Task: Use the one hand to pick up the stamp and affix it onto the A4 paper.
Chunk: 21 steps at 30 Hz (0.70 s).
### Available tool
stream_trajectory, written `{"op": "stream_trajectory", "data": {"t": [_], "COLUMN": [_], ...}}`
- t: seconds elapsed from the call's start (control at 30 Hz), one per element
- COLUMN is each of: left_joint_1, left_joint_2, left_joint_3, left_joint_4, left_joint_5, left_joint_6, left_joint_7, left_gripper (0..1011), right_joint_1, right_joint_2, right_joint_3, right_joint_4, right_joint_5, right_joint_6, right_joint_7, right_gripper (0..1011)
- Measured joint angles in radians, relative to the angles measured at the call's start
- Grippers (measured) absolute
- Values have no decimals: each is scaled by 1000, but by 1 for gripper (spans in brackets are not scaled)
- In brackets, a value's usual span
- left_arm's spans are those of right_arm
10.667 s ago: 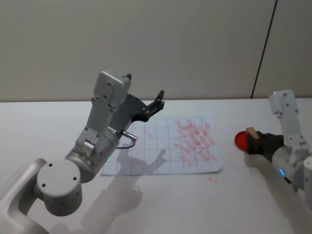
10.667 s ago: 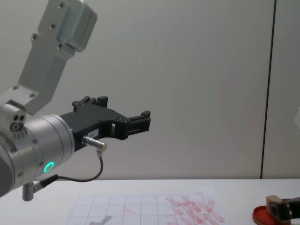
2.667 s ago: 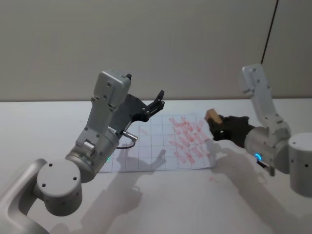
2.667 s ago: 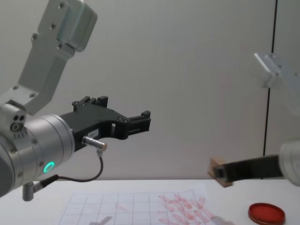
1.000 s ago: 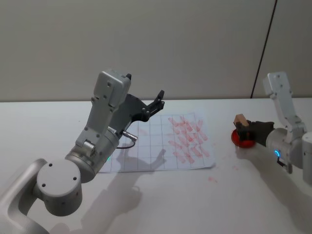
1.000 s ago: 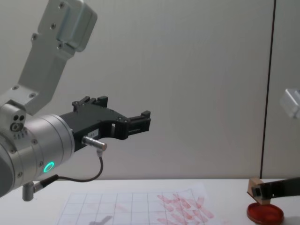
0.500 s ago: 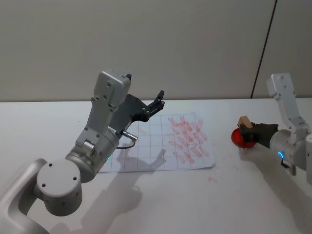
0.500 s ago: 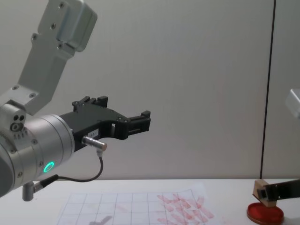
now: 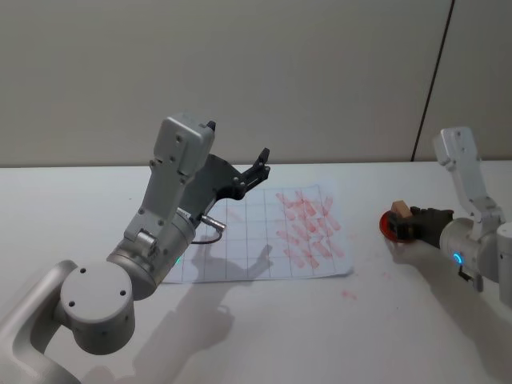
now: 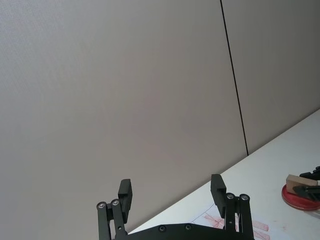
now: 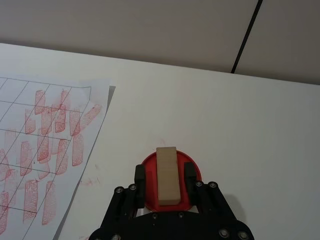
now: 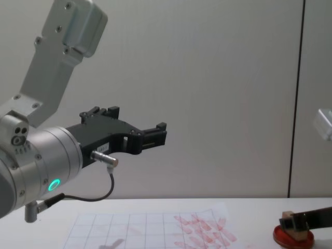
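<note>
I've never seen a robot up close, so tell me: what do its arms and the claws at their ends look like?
Both arms are silver-grey, built from boxy links and round joints. The left gripper is a flat black bracket ending in two slim black fingers; a thin black cable with a metal plug loops beneath it, and a teal ring glows on its round wrist. The right gripper is also black, studded with small screws, with a blue light nearby.

Two grippers: left gripper (image 9: 262, 159), right gripper (image 9: 402, 225). One stamp (image 9: 400, 212), wooden block. One red ink pad (image 9: 390, 226), round. One A4 paper (image 9: 248, 254), gridded sheet. One cluster of red stamp marks (image 9: 308, 228) on it, individual marks overlap, exact number can't be told. A few loose red smudges (image 9: 350, 294) on one white table (image 9: 264, 336).
</note>
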Motion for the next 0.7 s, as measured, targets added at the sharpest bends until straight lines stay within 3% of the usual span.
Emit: {"op": "stream_trajectory", "data": {"t": [0.23,0.53,0.7], "left_joint_1": [0,0,0], "left_joint_2": [0,0,0], "left_joint_3": [0,0,0], "left_joint_4": [0,0,0], "left_joint_5": [0,0,0], "left_joint_6": [0,0,0], "left_joint_7": [0,0,0], "left_gripper": [1001,1001,1001], "right_joint_1": [2,-15,-28], "right_joint_2": [-1,7,14], "right_joint_3": [-1,0,2], "right_joint_4": [4,-40,-67], "right_joint_5": [-6,-22,-32], "right_joint_6": [-15,-75,-117], "right_joint_7": [4,4,3], "right_gripper": [621,917,1001]}}
